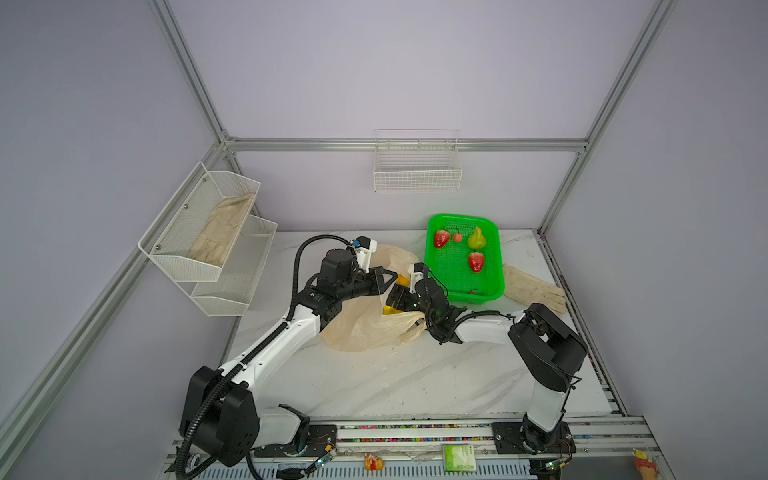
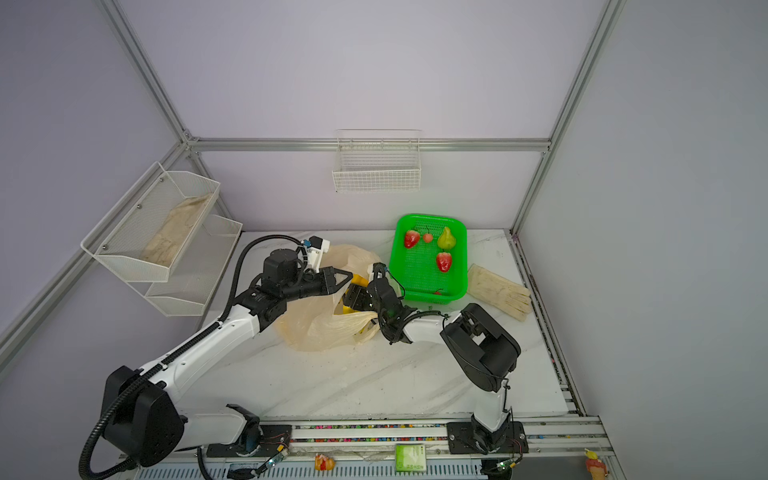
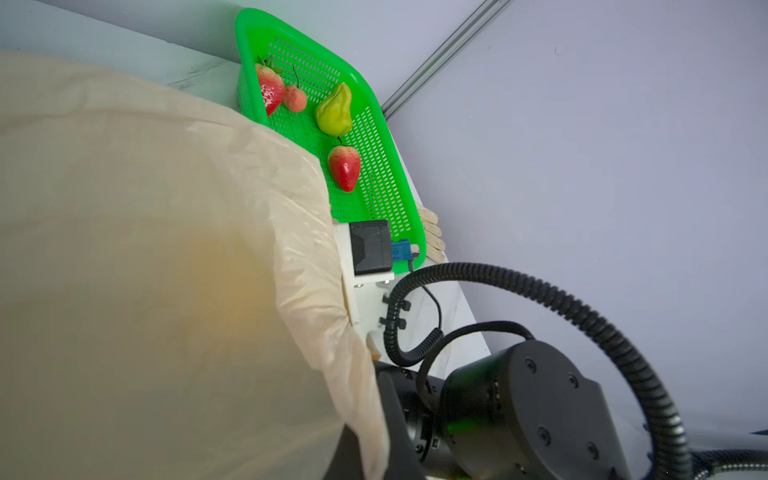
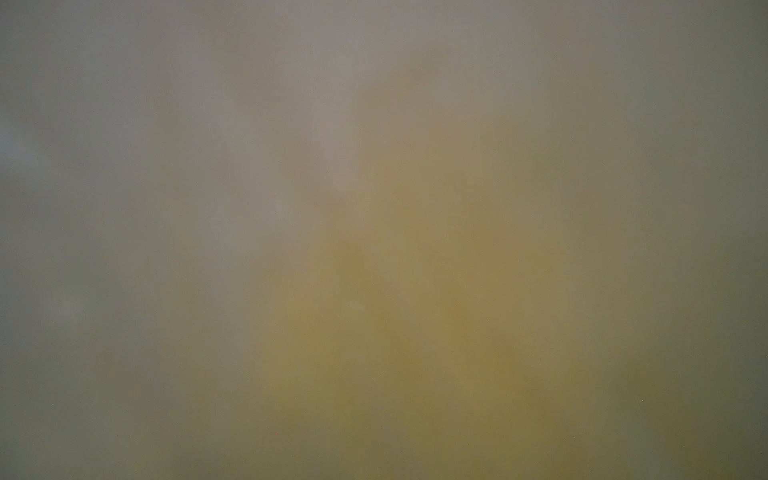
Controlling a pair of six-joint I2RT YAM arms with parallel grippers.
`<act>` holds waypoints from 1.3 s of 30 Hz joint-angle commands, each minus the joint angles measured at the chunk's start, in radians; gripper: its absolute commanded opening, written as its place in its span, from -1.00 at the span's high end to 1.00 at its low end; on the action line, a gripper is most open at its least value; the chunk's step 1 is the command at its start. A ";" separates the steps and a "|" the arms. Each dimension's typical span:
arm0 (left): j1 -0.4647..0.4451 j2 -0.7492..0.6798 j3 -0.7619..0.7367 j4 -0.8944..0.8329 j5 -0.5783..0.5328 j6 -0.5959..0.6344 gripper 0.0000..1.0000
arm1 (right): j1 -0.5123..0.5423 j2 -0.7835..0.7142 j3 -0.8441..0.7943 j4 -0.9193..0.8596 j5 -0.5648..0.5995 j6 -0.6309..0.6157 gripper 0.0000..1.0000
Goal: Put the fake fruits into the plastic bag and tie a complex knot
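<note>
Lilac-grey walls, aluminium frame posts (image 1: 195, 83) at the corners, and a white tabletop (image 1: 395, 382) with grey marble veins.

Far left, on the wall: white mesh shelf (image 1: 178, 262) with two tiers, a cloth glove (image 1: 222, 232) in the upper one. Back wall: white wire basket (image 1: 417, 172).

Mid-table: the bag (image 1: 365, 332), peach, crumpled, mouth facing right. Left gripper (image 1: 390, 277) sits at its upper rim with jaws closed. Cannot tell whether film is pinched between them.

Right gripper (image 1: 394, 300) is inside the bag's mouth, against the yellow banana bunch (image 1: 401, 280). Cannot tell whether the jaws are spread or clamped on the bunch. That arm's wrist view is only yellow-beige blur.

Right of the bag, towards the back: green basket (image 1: 453, 270). It holds a strawberry (image 1: 441, 238), cherry (image 1: 457, 237), pear (image 1: 477, 238) and second strawberry (image 1: 476, 262).

Second glove (image 1: 532, 289) lies flat on the tabletop, just beside the basket's right wall.
</note>
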 commanded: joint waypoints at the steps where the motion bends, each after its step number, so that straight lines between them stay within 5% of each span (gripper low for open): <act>1: -0.001 0.012 -0.009 0.094 -0.016 -0.073 1.00 | 0.005 0.019 0.001 0.064 0.044 0.059 -0.21; 7: -0.001 0.021 -0.026 0.103 -0.035 -0.103 1.00 | -0.015 -0.010 -0.038 0.079 0.067 0.062 -0.32; 14: -0.001 0.025 -0.099 0.180 -0.021 -0.159 1.00 | -0.042 0.037 -0.050 0.256 -0.114 0.133 -0.29; 24: -0.014 0.027 -0.125 0.262 -0.017 -0.220 1.00 | -0.035 0.101 -0.062 0.303 -0.046 0.310 -0.34; 30: -0.028 0.051 -0.110 0.298 -0.024 -0.249 1.00 | -0.011 0.179 0.073 0.250 -0.114 0.246 -0.51; 39: -0.015 0.044 -0.121 0.332 -0.034 -0.280 1.00 | -0.013 0.128 -0.004 0.418 -0.190 0.154 -0.95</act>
